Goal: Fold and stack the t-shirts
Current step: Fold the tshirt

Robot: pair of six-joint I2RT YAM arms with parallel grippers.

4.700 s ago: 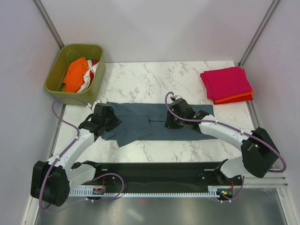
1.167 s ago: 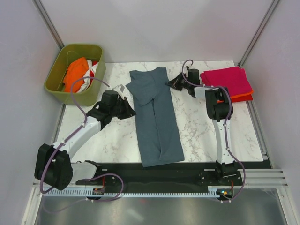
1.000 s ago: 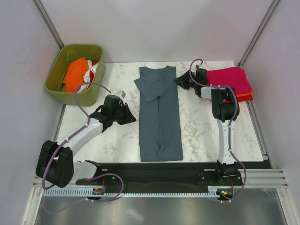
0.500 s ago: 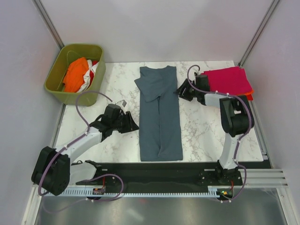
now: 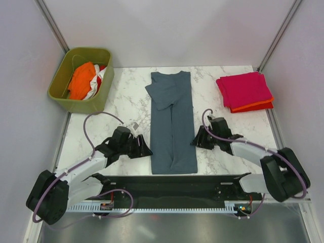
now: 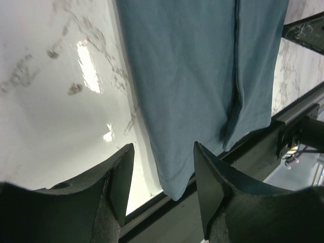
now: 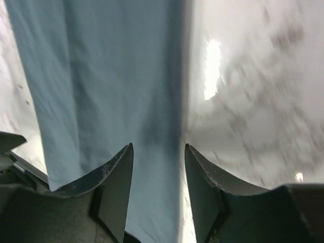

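The slate blue-grey t-shirt (image 5: 172, 121) lies as a long narrow strip down the middle of the marble table, its sleeves folded in. My left gripper (image 5: 147, 151) is open and empty at the strip's lower left edge; the left wrist view shows the shirt (image 6: 192, 76) and its near corner between the open fingers. My right gripper (image 5: 195, 142) is open and empty at the strip's right edge, which runs between its fingers in the right wrist view (image 7: 101, 81). A folded magenta-pink shirt (image 5: 245, 88) lies on an orange-red one (image 5: 259, 106) at the back right.
An olive-green bin (image 5: 81, 96) at the back left holds orange (image 5: 82, 81) and white/red (image 5: 99, 77) shirts. The black rail (image 5: 167, 185) runs along the table's near edge. Grey walls stand on both sides.
The shirt went from lying crosswise to lengthwise and was straightened. Both grippers then let go and drew back to the shirt's lower edges.
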